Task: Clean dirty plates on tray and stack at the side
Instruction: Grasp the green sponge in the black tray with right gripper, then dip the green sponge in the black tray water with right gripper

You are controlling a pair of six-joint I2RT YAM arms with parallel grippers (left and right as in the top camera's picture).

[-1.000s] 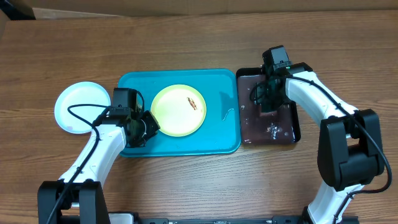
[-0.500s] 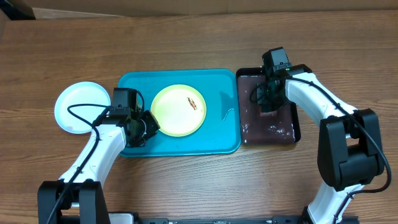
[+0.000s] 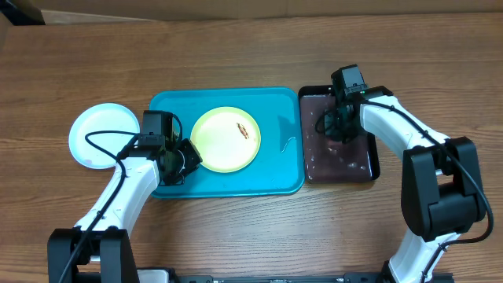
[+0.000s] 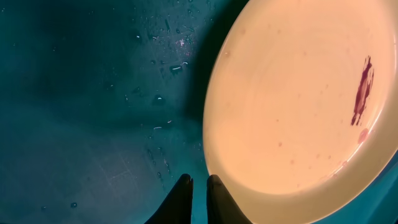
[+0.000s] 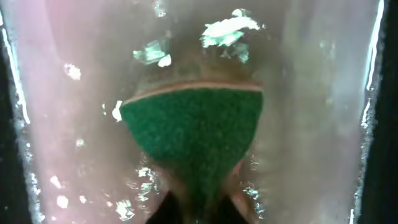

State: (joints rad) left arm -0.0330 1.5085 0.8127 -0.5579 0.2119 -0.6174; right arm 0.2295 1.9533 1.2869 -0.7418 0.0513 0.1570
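overhead view of a wooden table point(image 3: 251, 47). at the centre of the frame lies a large turquoise rectangular plastic tray point(image 3: 275, 169). a round yellow-green plastic plate point(image 3: 220, 145) rests on it, with a small reddish-brown smear point(image 3: 242, 130) right of the plate's middle. a round white plastic plate point(image 3: 100, 135) sits on the table at the left of the frame, off the tray. just right of the turquoise tray is a narrower black tray point(image 3: 346, 165), wet inside.

the step in hand looks like fetching the wet sponge to scrub the smear. to do it well, lift the sponge clear of the rim, carry it left to the smear, then rub with its flat face while the plate is held steady.

the right claw point(image 5: 202, 204) is clamped on a green sponge point(image 5: 193, 130) in the black tray. the left claw point(image 4: 199, 193) is at the plate's lower-left edge, its jaws almost together, with nothing between them.
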